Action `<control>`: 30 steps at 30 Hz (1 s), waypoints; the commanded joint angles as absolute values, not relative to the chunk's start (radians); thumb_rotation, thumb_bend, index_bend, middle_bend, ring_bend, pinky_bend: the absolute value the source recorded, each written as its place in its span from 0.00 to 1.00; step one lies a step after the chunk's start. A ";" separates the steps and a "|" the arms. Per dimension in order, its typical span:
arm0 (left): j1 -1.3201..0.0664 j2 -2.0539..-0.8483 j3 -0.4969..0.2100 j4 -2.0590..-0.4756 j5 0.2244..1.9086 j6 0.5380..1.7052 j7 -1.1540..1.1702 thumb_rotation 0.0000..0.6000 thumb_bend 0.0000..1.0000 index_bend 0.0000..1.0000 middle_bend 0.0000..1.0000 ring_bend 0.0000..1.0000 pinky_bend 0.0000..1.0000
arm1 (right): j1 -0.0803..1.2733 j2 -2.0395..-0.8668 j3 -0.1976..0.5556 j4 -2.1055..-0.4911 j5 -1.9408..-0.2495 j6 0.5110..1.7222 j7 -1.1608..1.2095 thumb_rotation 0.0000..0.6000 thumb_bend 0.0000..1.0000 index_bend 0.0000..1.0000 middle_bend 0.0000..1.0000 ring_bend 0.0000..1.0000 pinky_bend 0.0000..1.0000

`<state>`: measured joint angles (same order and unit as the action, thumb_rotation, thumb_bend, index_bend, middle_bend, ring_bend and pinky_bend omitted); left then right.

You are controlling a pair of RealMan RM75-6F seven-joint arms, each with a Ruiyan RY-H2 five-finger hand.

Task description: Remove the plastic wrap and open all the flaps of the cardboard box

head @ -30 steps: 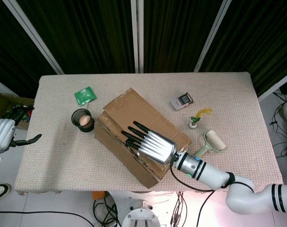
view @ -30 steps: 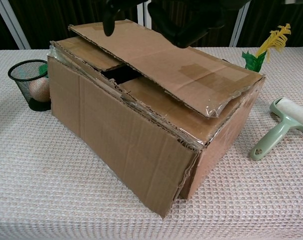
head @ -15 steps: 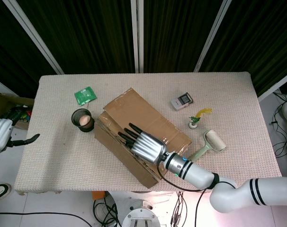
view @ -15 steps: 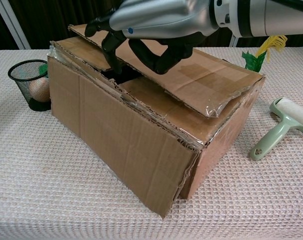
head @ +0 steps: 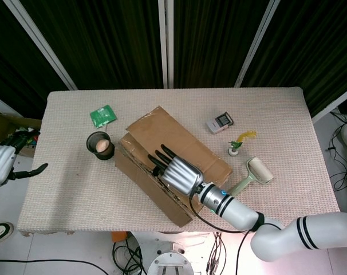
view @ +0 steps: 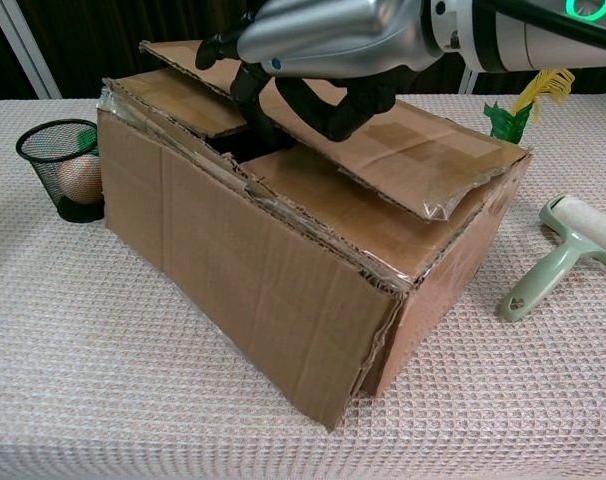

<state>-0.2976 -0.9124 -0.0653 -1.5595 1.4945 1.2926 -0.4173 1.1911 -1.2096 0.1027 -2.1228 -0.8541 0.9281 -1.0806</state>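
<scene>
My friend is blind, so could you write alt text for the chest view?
A silver robot right hand reaches dark fingers under the raised top flap of a brown cardboard box on a white table.

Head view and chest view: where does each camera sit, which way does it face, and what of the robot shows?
Head view: high above, looking down on the table; shows the right hand on the cardboard box and the left hand off the table's left edge.
Chest view: above the table's near edge, looking down at a slant over the box; shows only the right hand.
Shared: box, right hand, mesh cup, lint roller.
</scene>
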 commanded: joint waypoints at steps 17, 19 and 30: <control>-0.307 -0.931 -0.079 -1.556 1.511 1.303 -0.478 0.42 0.18 0.16 0.20 0.12 0.23 | 1.181 -1.058 0.084 -2.234 -0.886 1.123 -1.174 1.00 1.00 0.49 0.00 0.00 0.00; -0.309 -0.933 -0.077 -1.555 1.511 1.295 -0.484 0.42 0.18 0.16 0.20 0.12 0.23 | 1.173 -1.033 0.089 -2.242 -0.892 1.129 -1.159 1.00 1.00 0.49 0.00 0.00 0.00; -0.322 -0.939 -0.071 -1.555 1.506 1.257 -0.509 0.42 0.18 0.16 0.20 0.12 0.23 | 1.119 -0.905 0.102 -2.254 -0.930 1.116 -1.042 1.00 1.00 0.49 0.00 0.00 0.00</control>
<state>-0.3216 -0.9383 -0.0718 -1.5545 1.5062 1.2582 -0.5083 1.1295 -0.9209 0.0983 -2.2542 -0.9195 1.1207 -1.0577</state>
